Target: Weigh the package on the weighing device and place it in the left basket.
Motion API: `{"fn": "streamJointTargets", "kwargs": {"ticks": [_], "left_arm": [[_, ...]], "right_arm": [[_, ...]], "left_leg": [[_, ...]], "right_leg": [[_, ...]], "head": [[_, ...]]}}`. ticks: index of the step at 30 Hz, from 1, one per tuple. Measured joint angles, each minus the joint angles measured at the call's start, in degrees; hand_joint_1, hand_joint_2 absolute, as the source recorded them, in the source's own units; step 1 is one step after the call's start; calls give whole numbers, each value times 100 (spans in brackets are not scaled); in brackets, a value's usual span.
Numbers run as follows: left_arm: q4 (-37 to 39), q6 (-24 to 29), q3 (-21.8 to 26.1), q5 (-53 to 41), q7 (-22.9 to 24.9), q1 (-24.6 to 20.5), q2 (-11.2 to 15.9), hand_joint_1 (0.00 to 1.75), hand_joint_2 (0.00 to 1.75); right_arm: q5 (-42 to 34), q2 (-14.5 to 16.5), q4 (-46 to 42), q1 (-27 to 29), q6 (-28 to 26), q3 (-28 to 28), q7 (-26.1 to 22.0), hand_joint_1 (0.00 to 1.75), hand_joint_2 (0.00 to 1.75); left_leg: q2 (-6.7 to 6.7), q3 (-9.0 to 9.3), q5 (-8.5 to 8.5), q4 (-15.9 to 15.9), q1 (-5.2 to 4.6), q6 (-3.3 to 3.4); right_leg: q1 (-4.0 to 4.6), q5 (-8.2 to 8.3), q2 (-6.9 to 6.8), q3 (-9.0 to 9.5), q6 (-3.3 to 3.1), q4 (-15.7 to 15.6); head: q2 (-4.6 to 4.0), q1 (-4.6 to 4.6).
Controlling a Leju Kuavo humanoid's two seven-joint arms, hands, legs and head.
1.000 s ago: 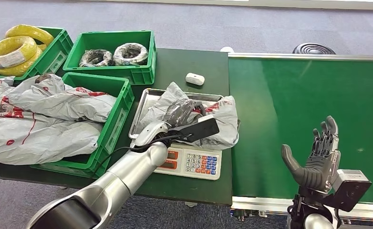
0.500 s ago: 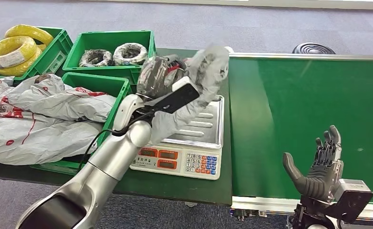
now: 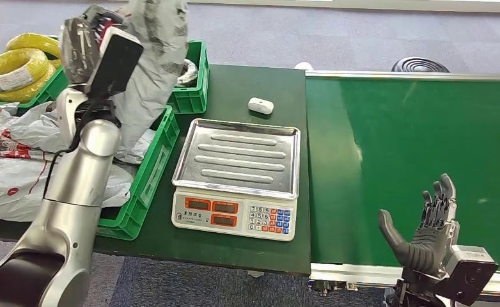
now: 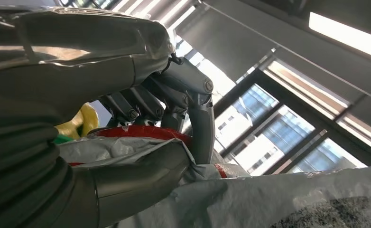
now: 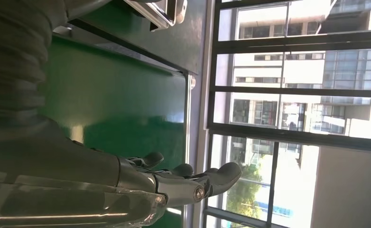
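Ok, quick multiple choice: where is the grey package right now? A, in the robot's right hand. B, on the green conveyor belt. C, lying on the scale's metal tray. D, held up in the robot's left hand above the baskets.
D: the left hand holds the grey package up over the green basket, while the scale's tray is bare.

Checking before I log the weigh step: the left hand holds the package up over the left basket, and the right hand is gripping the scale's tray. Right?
Not quite. The right hand is open and holds nothing, hovering over the green belt, apart from the scale; the head view shows this. The left hand does hold the package up over the left basket.
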Motion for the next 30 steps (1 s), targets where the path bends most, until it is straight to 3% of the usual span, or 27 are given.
{"fn": "streamJointTargets", "kwargs": {"ticks": [7, 13, 23, 26, 27, 30], "left_arm": [[184, 82, 1020, -117, -96, 168, 632, 175, 175], [552, -328, 1417, -680, 133, 436, 868, 175, 175], [1616, -2089, 1417, -1003, 509, 579, 837, 172, 175], [1883, -2440, 1406, -988, 481, 536, 798, 141, 175], [1952, -2489, 1406, -968, 478, 517, 787, 100, 175], [2097, -2333, 1453, -702, 481, 481, 760, 0, 175]], "right_arm": [[54, 113, -97, 37, 17, -81, 111, 0, 175], [80, 147, -99, 9, 53, -119, 161, 0, 175], [107, 158, -99, -53, 99, -167, 233, 0, 175], [107, 158, -99, -80, 129, -206, 240, 0, 175], [108, 158, -99, -89, 135, -216, 242, 0, 175], [109, 158, -99, -110, 144, -236, 245, 0, 175]], "left_leg": [[24, -1, 0, -2, 0, -1], [12, -1, 0, -2, 0, 0], [7, 3, 0, -1, -2, 0], [10, 3, 0, -1, -1, 0], [10, 3, 0, -1, -1, 0], [10, 3, 0, -1, -1, 0]], "right_leg": [[1, -2, 12, -4, -2, 1], [-3, -3, 7, -1, -3, -1], [-3, 0, 7, -2, -1, -2], [-1, 0, 9, -2, -1, -1], [-1, 0, 9, -1, -1, -1], [-1, 0, 9, 0, -2, -1]], "head": [[0, 1], [0, 2], [-1, 2], [0, 2], [0, 2], [-1, 2]]}}
